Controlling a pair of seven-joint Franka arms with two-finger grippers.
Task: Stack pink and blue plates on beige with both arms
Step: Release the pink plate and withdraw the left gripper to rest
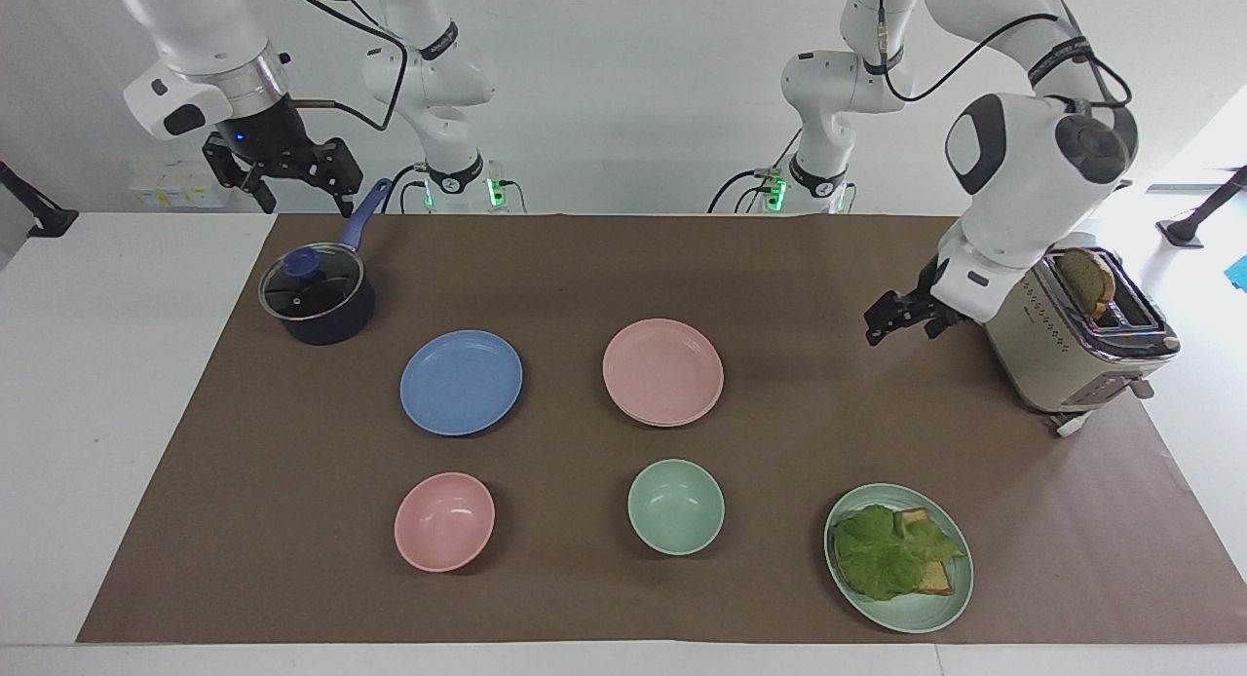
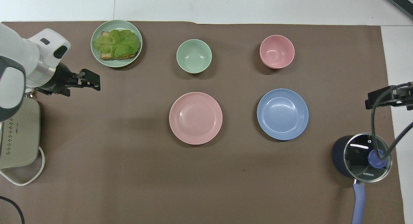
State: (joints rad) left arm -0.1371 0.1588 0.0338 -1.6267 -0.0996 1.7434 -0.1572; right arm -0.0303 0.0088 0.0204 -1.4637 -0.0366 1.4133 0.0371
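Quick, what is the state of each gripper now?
Left gripper: open, holding nothing, up over the mat beside the toaster.
Right gripper: open, holding nothing, waiting above the pot.

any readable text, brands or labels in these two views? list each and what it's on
"KONKA": on the rim of the glass lid of the dark saucepan, overhead view.
Toaster: only a dot pattern on its side, no readable wording.
Plates, bowls and brown mat: no text.
Nothing legible on the left gripper or the right gripper.
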